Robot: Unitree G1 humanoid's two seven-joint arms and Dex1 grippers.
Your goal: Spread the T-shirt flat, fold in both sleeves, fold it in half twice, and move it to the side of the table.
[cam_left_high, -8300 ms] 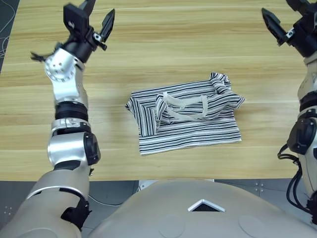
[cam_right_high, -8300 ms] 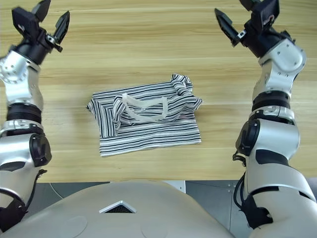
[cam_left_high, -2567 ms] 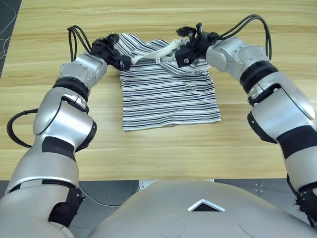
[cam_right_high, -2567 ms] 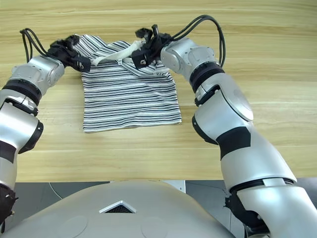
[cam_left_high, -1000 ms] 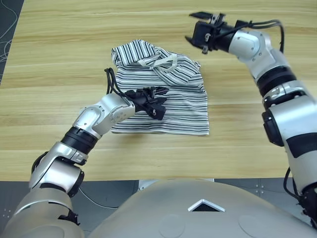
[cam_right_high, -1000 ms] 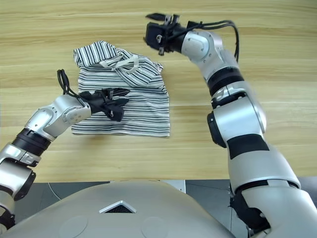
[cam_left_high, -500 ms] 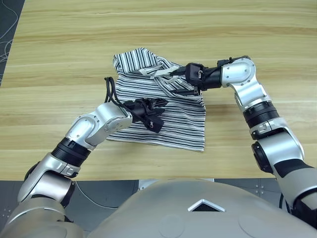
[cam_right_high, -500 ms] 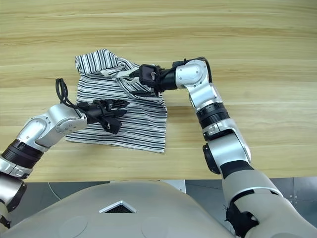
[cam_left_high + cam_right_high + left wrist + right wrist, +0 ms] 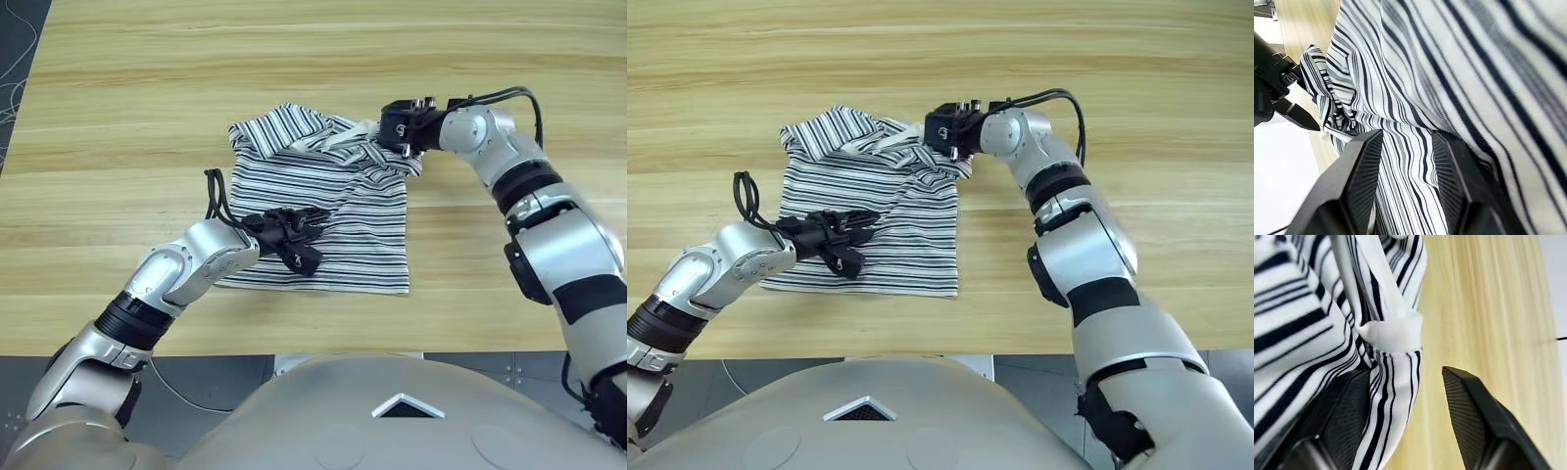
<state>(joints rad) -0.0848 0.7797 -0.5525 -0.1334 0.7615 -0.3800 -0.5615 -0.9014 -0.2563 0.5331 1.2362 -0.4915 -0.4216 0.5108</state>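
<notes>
Shifted right gripper [image 9: 387, 132] to T-shirt's [image 9: 343, 211] shoulder, fingers spread like left gripper's [image 9: 312, 235]; spreading unfinished, every fold pending.

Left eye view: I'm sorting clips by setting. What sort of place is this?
Probably a lab or workshop rather than a home: a plain wooden table stands on a dark floor, thin loose cables lie beside it, and a single striped T-shirt is on the table.
</notes>
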